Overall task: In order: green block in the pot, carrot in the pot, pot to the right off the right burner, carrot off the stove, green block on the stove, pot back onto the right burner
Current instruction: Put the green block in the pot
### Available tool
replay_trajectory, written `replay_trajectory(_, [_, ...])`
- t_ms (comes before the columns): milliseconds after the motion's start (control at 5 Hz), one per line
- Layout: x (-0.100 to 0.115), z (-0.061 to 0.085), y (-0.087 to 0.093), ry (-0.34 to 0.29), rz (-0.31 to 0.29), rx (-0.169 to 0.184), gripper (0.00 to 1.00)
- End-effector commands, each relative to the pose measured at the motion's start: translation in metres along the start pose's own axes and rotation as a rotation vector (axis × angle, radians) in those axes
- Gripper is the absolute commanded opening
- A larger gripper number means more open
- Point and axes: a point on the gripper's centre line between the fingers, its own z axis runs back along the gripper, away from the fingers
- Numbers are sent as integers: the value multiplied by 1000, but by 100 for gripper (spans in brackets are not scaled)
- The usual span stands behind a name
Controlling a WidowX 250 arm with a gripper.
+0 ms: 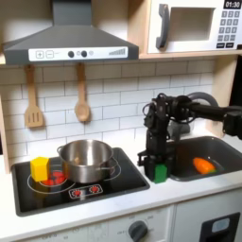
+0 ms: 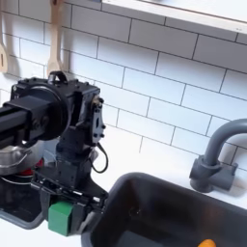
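Pincer [image 1: 157,166] poised directly over green block [image 1: 161,174] — beside sink [image 1: 219,151].

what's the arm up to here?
The gripper is down over the green block, which sits on the counter strip between the stove and the sink. In the second exterior view its fingers flank the block; whether they are already clamped on it I cannot tell. The pot sits on the stove, with nothing visible inside from this angle. The carrot lies in the sink.
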Motion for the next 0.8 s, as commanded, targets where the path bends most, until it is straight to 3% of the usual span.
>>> replay_trajectory(0, [-2, 15, -3, 0, 5, -25, 0])
replay_trajectory(600, [-3, 58, -2, -89, 13, -59, 0])
